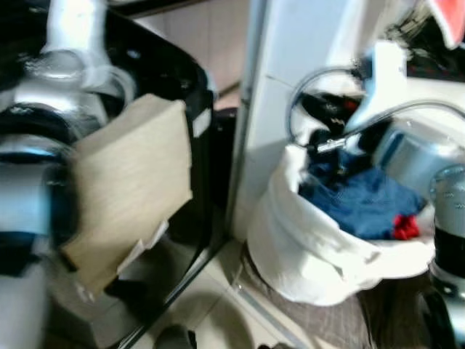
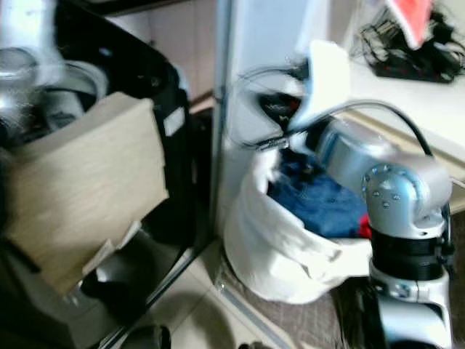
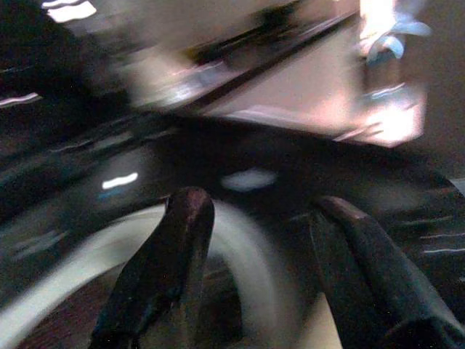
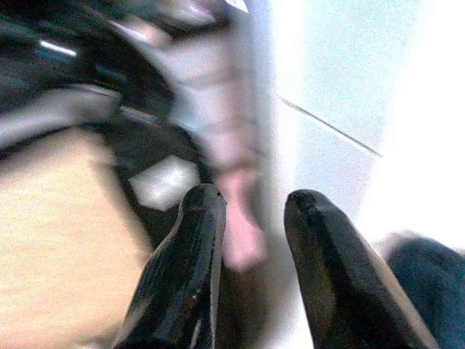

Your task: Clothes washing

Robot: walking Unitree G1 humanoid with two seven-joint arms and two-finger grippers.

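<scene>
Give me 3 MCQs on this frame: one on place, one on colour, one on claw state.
1. Where is the blue garment?
A. In the white fabric laundry bag
B. On the tan cardboard sheet
C. On the floor tiles

2. What colour is the small item beside the blue garment in the bag?
A. Green
B. Red
C. Yellow

3. How do the right claw's fingers stand?
A. Shut on the blue garment
B. Apart, holding nothing
C. Shut on the bag's rim

Answers:
1. A: the blue garment lies inside the white fabric laundry bag, right of the tan cardboard sheet.
2. B: a small red item shows at the garment's edge.
3. B: in the right wrist view the right claw shows a gap between its fingers with nothing in it.
</scene>
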